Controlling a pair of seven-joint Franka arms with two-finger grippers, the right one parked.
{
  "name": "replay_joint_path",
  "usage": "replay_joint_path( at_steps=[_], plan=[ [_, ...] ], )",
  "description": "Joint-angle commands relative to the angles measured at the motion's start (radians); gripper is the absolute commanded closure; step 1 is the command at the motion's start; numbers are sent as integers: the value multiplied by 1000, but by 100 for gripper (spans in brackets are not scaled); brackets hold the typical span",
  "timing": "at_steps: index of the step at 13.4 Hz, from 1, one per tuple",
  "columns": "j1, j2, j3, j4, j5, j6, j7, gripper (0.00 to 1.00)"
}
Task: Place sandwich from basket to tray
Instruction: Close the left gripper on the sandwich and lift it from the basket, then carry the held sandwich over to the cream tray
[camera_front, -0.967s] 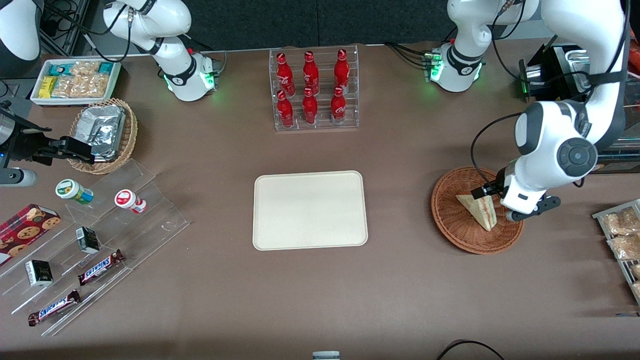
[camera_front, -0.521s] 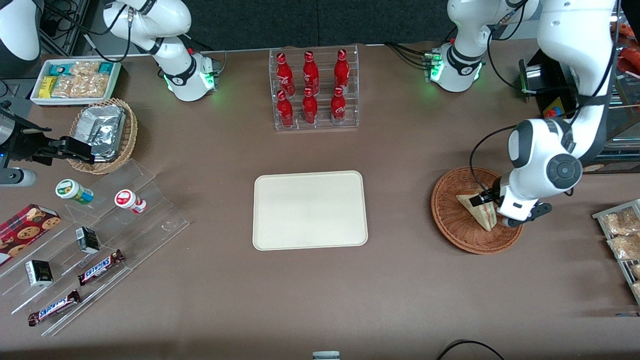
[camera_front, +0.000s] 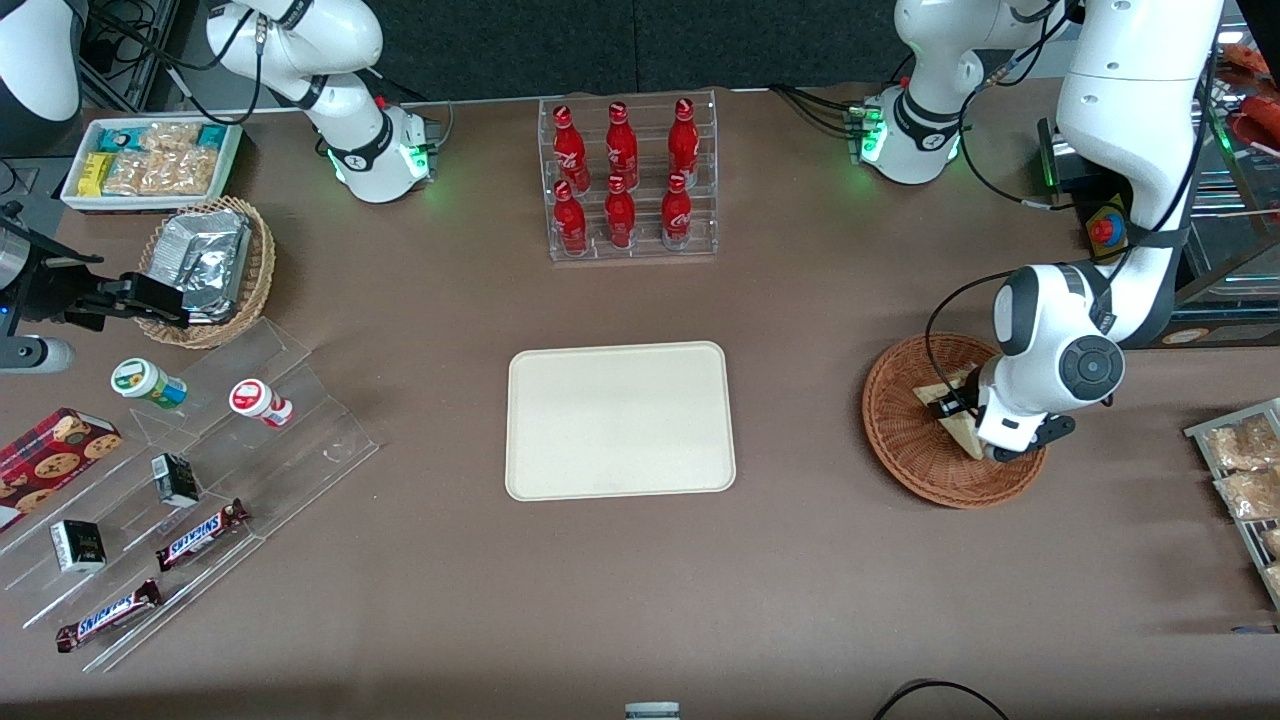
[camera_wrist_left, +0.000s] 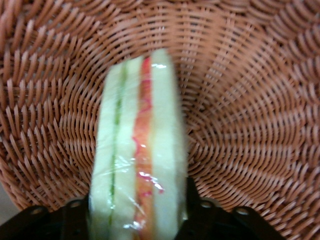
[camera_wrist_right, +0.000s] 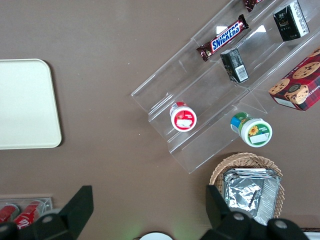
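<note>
Left wrist view — fingers low in the basket, spread either side of the sandwich, flanking it.

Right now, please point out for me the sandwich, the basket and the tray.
sandwich (camera_wrist_left: 137, 165), left wrist view, on the cut edge with its red and green layers
basket (camera_front: 905, 455), front view, on the woven wall near the rim
tray (camera_front: 620, 420), front view, on the bare flat middle

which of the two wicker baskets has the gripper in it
The wide reddish-brown basket holding the sandwich; the gripper straddles that sandwich. The smaller tan basket holds foil packets.
</note>
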Motion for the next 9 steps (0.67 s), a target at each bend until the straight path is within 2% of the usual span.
replay_joint_path(
  at_steps=[1, 4, 6, 9],
  plan=[
    [-7, -28, -6, 56, 6, -36, -52, 92],
    [-27, -37, -16, 275, -2, -312, -53, 92],
    [-89, -22, -19, 458, -8, -523, -81, 92],
    [-239, -14, -19, 552, -8, -577, -118, 91]
  ],
)
